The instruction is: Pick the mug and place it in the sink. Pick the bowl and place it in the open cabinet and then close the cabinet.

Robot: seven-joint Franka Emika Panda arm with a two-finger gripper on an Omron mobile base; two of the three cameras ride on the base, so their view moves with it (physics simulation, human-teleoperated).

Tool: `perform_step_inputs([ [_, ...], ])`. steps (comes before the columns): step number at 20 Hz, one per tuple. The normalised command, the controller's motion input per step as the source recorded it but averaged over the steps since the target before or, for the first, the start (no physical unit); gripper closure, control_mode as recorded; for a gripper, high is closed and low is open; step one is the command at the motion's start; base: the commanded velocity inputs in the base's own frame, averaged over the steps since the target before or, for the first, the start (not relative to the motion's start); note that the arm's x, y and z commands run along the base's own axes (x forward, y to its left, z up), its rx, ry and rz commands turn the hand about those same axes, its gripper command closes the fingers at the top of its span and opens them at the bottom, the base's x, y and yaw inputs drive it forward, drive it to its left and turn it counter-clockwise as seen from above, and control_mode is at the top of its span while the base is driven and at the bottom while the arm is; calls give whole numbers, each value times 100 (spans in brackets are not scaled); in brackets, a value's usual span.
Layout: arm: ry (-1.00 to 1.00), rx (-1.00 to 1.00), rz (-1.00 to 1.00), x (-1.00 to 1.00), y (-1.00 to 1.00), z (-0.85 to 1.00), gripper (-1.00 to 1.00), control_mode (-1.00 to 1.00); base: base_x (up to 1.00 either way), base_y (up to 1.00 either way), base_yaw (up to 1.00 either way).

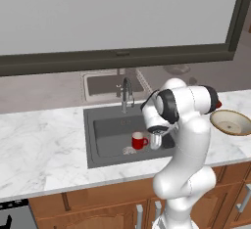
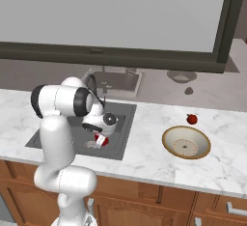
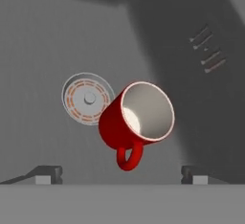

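Observation:
The small red mug [image 1: 139,140] [image 2: 100,139] [image 3: 136,122] stands on the floor of the dark grey sink [image 1: 105,130] [image 2: 120,119], beside the round drain [image 3: 87,98]. My gripper [image 1: 156,142] [image 3: 122,173] hangs just above it and is open, its fingertips [image 3: 48,174] wide apart with nothing between them. The mug is free of the fingers. On the marble counter to the right of the sink rests the tan bowl [image 1: 230,122] [image 2: 185,143] with its cream inside. The cabinet is in view.
A chrome faucet [image 1: 126,93] rises at the sink's back edge. A tiny red fruit [image 2: 192,119] lies just behind the bowl. A dark-framed window [image 1: 117,54] runs along the wall, and wooden drawer fronts [image 2: 144,205] sit below the counter.

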Motion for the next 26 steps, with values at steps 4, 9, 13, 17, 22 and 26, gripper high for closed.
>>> perform_step_inputs([
  [4,0,0,0,1,-6,83,-100,-100,0,0,0],
  [9,0,0,-3,0,-4,86,-100,-100,0,0,0],
  [13,-1,0,-13,-19,-19,83,-100,-100,0,0,0],
  [17,-4,0,-20,-30,-22,84,-100,-100,0,0,0],
  [22,0,0,-21,-20,-17,92,-100,-100,0,0,0],
  [26,0,0,-23,-19,-9,77,-100,-100,0,0,0],
])
